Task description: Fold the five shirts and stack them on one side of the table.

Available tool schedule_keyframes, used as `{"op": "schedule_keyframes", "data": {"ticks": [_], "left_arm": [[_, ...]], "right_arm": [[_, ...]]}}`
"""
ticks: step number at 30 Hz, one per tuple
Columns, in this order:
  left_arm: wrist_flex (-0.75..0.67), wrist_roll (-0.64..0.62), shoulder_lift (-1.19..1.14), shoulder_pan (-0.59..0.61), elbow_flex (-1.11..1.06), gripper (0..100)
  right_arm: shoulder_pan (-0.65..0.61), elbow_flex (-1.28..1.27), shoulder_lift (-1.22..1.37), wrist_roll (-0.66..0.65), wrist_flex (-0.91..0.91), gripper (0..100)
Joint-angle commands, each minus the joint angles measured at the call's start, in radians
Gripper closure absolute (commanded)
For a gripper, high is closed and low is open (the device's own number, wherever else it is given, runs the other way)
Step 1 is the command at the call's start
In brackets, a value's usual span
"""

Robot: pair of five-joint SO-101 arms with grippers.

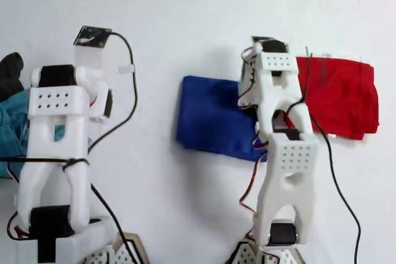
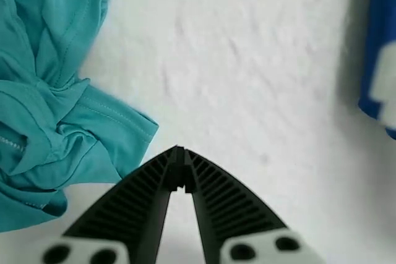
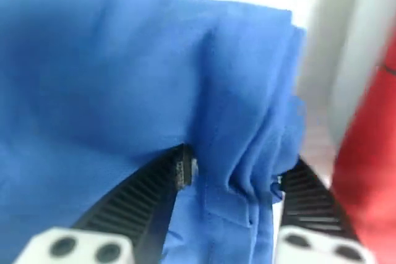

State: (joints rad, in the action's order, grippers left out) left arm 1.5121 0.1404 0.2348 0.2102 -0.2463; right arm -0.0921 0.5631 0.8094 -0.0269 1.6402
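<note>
A folded blue shirt (image 1: 210, 115) lies mid-table, and my right arm (image 1: 288, 153) bends down over the edge of it nearest the red shirt. In the right wrist view my right gripper (image 3: 235, 174) is shut on a bunched fold of the blue shirt (image 3: 111, 78). A roughly folded red shirt (image 1: 337, 94) lies just right of the blue one. A crumpled teal shirt (image 1: 12, 122) sits at the table's left edge beside my left arm (image 1: 55, 100). My left gripper (image 2: 180, 168) is shut with nothing in it, over bare table close to the teal shirt (image 2: 49, 103).
A dark garment (image 1: 9, 69) lies at the far left behind the teal shirt. The white table (image 1: 185, 23) has bare room at the back and between the two arms. Cables trail from both arms across the front.
</note>
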Motion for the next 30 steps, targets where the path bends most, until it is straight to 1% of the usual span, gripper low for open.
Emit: {"op": "schedule_keyframes", "data": {"ticks": [1, 2, 3, 4, 8, 12, 16, 19, 24, 30], "left_arm": [[0.005, 0.005, 0.011, 0.009, 0.018, 97], [0.005, 0.005, 0.011, 0.017, 0.018, 97], [0.005, 0.005, 0.011, 0.028, 0.018, 97], [0.003, 0.005, 0.011, 0.043, 0.018, 97], [0.000, 0.009, 0.011, 0.104, 0.018, 97], [-0.002, 0.011, 0.011, 0.129, 0.018, 97], [-0.002, 0.012, 0.011, 0.140, 0.018, 97], [-0.005, 0.014, 0.011, 0.149, 0.018, 97], [-0.012, 0.014, 0.011, 0.149, 0.019, 97], [-0.018, 0.012, 0.011, 0.149, 0.019, 97]], "right_arm": [[-0.056, 0.095, 0.085, -0.061, 0.084, 99.5], [-0.056, 0.121, 0.105, -0.063, 0.099, 96.4], [-0.054, 0.143, 0.120, -0.063, 0.110, 95.8], [-0.051, 0.161, 0.133, -0.063, 0.116, 97.8], [-0.050, 0.190, 0.140, -0.071, 0.122, 97.8], [-0.050, 0.206, 0.056, -0.078, 0.122, 97.8], [-0.048, 0.189, -0.114, -0.167, 0.127, 97.8], [-0.022, 0.149, -0.257, -0.259, 0.127, 97.9], [0.074, 0.083, -0.472, -0.376, 0.127, 97.9], [0.236, 0.084, -0.585, -0.493, 0.127, 97.9]]}}
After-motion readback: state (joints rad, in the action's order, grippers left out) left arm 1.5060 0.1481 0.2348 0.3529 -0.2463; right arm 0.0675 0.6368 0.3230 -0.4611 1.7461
